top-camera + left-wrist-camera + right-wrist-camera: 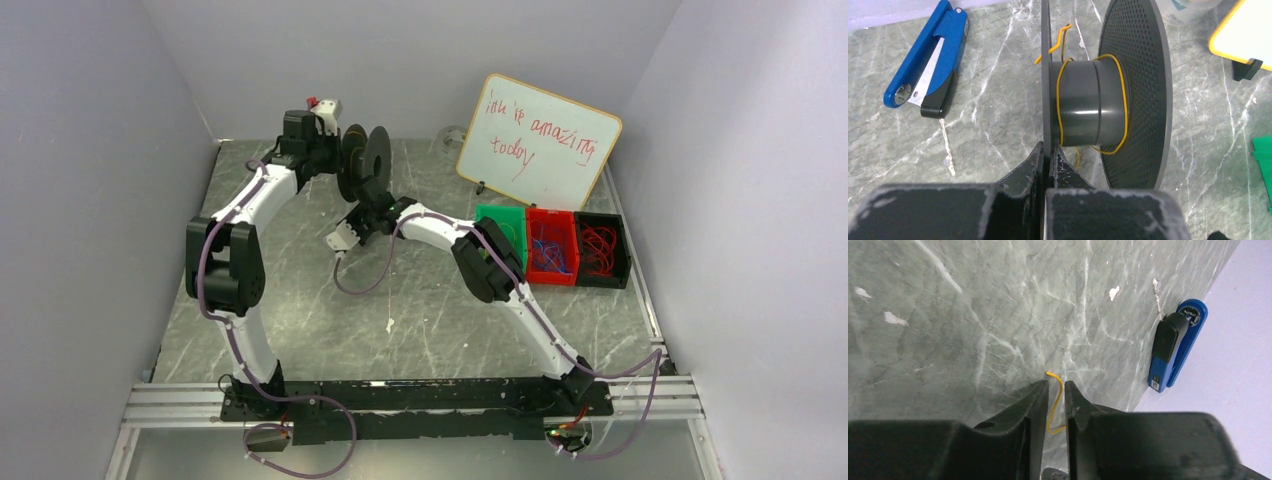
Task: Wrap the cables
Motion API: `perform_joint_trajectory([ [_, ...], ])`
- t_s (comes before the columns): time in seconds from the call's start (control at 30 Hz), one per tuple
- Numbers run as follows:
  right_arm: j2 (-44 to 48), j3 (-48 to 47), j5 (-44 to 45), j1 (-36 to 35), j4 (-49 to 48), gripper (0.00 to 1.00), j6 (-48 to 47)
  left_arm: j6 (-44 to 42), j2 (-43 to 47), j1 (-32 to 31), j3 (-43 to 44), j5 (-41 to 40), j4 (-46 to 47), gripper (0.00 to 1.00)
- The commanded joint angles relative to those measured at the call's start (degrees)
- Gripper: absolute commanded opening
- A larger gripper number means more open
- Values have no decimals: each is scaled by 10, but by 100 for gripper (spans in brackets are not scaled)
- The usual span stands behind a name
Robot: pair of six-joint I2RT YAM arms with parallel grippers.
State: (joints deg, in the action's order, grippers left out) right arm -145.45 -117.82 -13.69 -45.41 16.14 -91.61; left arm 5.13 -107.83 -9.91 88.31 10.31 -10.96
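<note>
Left hand [1048,150] is farther away, its fingers shut on the rim of one flange of the spool [1083,107]. The spool is held with its flanges upright, at the far side of the counter [988,125]. Cable [1058,100] is loosely looped round the hub in a couple of slack turns, with one kinked end sticking up past the flange. Right hand [1055,387] is just beside the spool, jaws a narrow gap apart. A yellow cable end sits in the gap, not clearly pinched. Blue stapler [930,65] lies by the wall.
</note>
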Motion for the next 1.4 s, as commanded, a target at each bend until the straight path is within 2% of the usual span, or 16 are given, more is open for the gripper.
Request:
perform_joint_trajectory([
  [0.0, -33, -23, 12, 36, 28, 19, -11, -28, 12, 0, -14, 41, -50, 2],
  [0.1, -44, -42, 8, 41, 52, 14, -16, -35, 22, 0, -21, 47, -53, 3],
  [0.2, -50, -60, 1, 47, 81, 2, -22, -40, 29, 0, -23, 53, -60, 3],
  [0.23, -53, -67, -3, 48, 95, 0, -27, -41, 32, 0, -23, 55, -63, 3],
  [0.47, -44, -85, -36, 57, 138, 0, -14, -42, 46, 0, -29, 37, -65, 3],
  [0.7, 24, -106, -122, 58, 212, 0, 71, -44, 53, 0, -36, 8, -59, 3],
  [0.83, 54, -107, -151, 58, 230, 0, 129, -78, 57, -2, -45, 12, -57, 3],
  [0.97, 77, -89, -141, 59, 230, 0, 148, -97, 68, -6, -67, 4, -50, 2],
  [1.1, 98, -66, -71, 56, 213, 0, 129, -112, 72, -15, -78, 4, -70, 2],
  [1.27, 122, -35, 26, 53, 172, 20, 81, -101, 95, -22, -125, 9, -27, 3],
  [1.37, 125, -24, 46, 52, 163, 25, 61, -81, 84, -21, -115, 12, -34, 3],
])
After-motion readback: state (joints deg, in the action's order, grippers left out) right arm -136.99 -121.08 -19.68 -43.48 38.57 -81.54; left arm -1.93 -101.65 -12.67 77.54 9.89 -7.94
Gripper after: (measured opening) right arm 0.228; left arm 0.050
